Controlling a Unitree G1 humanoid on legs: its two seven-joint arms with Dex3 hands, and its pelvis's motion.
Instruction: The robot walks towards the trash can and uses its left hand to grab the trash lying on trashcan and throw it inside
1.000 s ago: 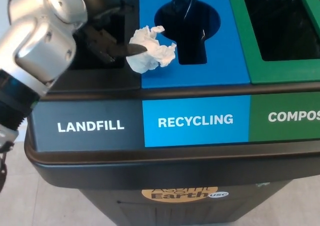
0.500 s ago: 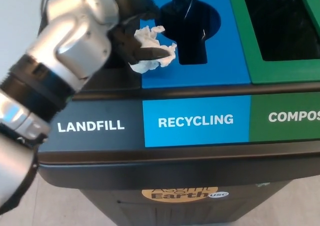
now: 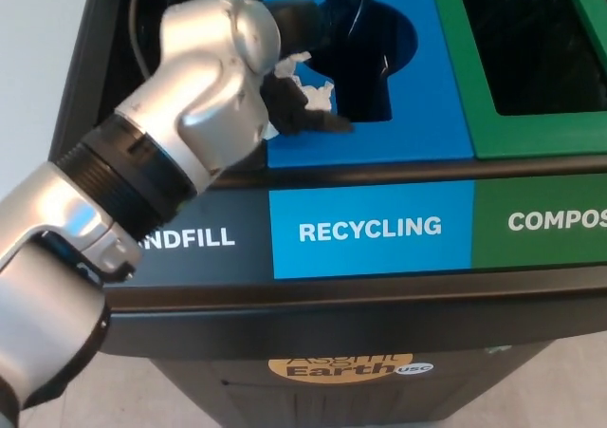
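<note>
Clearly, "RECYCLING" label (image 3: 371, 229) beside half-hidden "LANDFILL" (image 3: 194, 237)

Left hand (image 3: 302, 77) open over crumpled white paper (image 3: 305, 88) on the blue RECYCLING panel (image 3: 417, 115), just left of its keyhole opening (image 3: 365, 53); silver forearm (image 3: 180, 153) crossing the LANDFILL label (image 3: 194, 237); green compost section (image 3: 531, 77) right of the panel.

Trash can (image 3: 379, 300): three lid sections side by side, landfill (image 3: 190, 238) at left, recycling (image 3: 427, 115) in the middle, compost (image 3: 541, 134) at right. Paper (image 3: 308, 91) on the recycling section's left edge, just beside its opening (image 3: 365, 48). Left hand (image 3: 299, 72) over the paper, its arm (image 3: 180, 143) crossing the landfill section from the front-left corner.
</note>
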